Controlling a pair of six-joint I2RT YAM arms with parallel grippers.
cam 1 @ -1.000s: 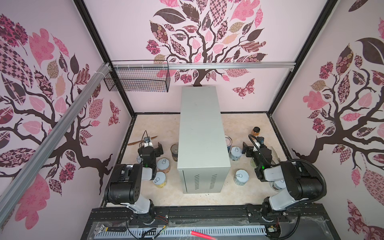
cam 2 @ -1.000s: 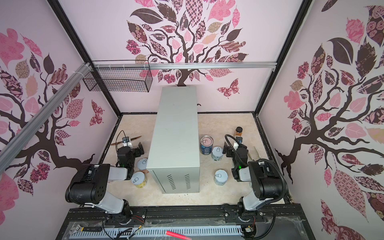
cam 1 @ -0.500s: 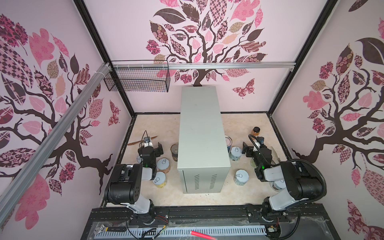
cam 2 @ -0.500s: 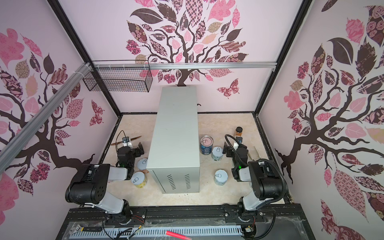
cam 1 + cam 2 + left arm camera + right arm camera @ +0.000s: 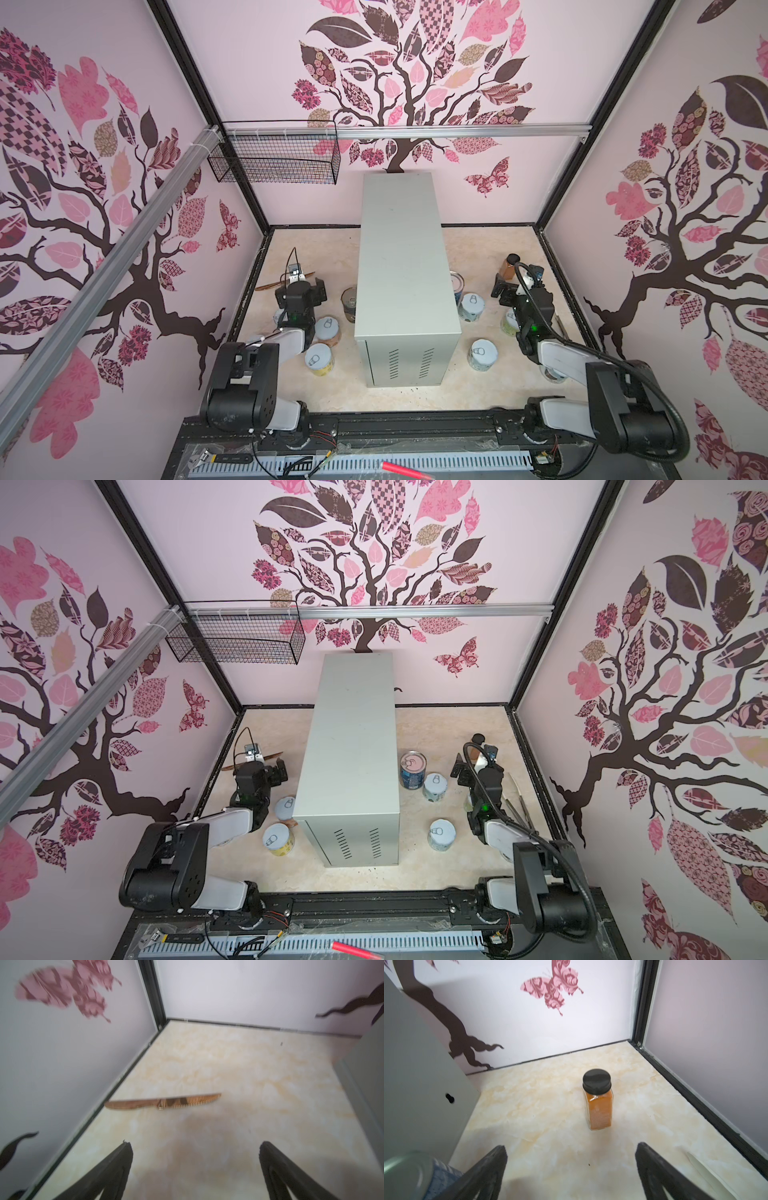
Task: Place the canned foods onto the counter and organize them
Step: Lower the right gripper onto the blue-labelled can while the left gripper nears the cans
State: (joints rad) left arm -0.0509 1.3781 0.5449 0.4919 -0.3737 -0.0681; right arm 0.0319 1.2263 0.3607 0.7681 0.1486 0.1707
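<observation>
At left, the left gripper (image 5: 194, 1146) gapes empty above the marbled floor, near a serrated knife with a brown handle. Short, white-lidded canned foods (image 5: 318, 359) stand on the floor either side of the grey sheet-metal counter (image 5: 401, 257), their labels unreadable. The right gripper (image 5: 571, 1146) is released too, facing an amber jar (image 5: 598, 1103); it has risen and turned slightly since the earlier frames.

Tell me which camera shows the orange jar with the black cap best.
The right wrist view. There the jar stands upright on the floor, whole and close, with its black cap and orange contents plain. In both top views it is small and far, partly hidden by the right arm. The left wrist view does not show it.
</observation>
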